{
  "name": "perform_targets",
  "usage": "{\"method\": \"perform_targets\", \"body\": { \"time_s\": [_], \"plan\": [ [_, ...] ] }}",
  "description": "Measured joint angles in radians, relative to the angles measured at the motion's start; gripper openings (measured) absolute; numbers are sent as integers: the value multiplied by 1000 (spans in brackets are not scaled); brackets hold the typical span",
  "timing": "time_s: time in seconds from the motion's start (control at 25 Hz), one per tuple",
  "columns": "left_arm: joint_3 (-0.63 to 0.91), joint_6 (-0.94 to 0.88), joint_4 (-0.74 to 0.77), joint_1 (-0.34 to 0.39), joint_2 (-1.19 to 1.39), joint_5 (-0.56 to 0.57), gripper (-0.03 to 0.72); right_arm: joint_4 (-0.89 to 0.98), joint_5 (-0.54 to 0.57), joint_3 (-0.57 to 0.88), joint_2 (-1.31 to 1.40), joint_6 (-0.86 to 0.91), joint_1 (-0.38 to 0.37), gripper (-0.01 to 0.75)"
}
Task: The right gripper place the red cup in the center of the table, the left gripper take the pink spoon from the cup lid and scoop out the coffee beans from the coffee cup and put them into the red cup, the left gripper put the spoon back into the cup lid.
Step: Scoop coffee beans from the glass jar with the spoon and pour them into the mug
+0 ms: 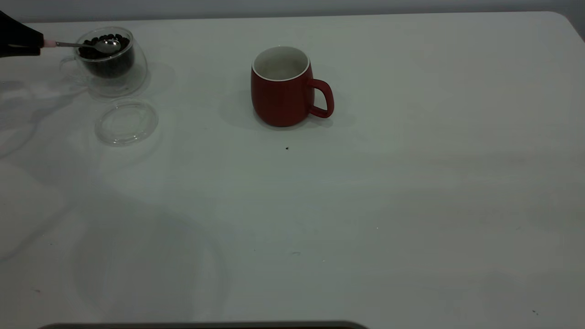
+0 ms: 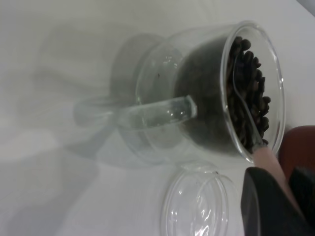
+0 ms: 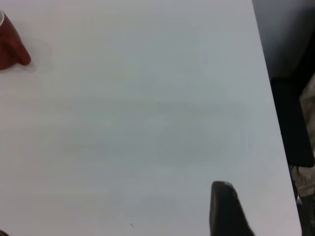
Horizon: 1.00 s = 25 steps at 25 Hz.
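Observation:
My left gripper [image 1: 25, 43] is at the table's far left, shut on the pink spoon's [image 1: 77, 45] handle. The silver bowl reaches into the top of the coffee cup [image 1: 114, 73], on the coffee beans [image 1: 109, 64]. In the left wrist view the gripper [image 2: 283, 191] pinches the pink handle [image 2: 268, 158] and the spoon lies among the beans [image 2: 253, 83] in the glass cup [image 2: 162, 113]. The cup lid [image 1: 126, 122] lies bare just in front of the cup. The red cup [image 1: 281, 89] stands upright mid-table, looking empty inside. One finger [image 3: 224, 209] of my right gripper shows, with nothing against it.
The white table [image 1: 388, 205] has a tiny dark speck [image 1: 287, 148] in front of the red cup. The right wrist view shows the mug's handle [image 3: 12, 49] far off and the table's edge [image 3: 275, 123], with dark objects beyond it.

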Motion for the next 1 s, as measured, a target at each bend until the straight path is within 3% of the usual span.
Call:
{"method": "perform_targets", "body": {
  "time_s": [0.64, 1.0],
  "plan": [
    [-1, -104, -5, 1, 35, 65, 119, 0, 0, 0, 0, 0, 0, 434],
    [-1, -107, -59, 45, 36, 110, 119, 0, 0, 0, 0, 0, 0, 434]
  ]
}}
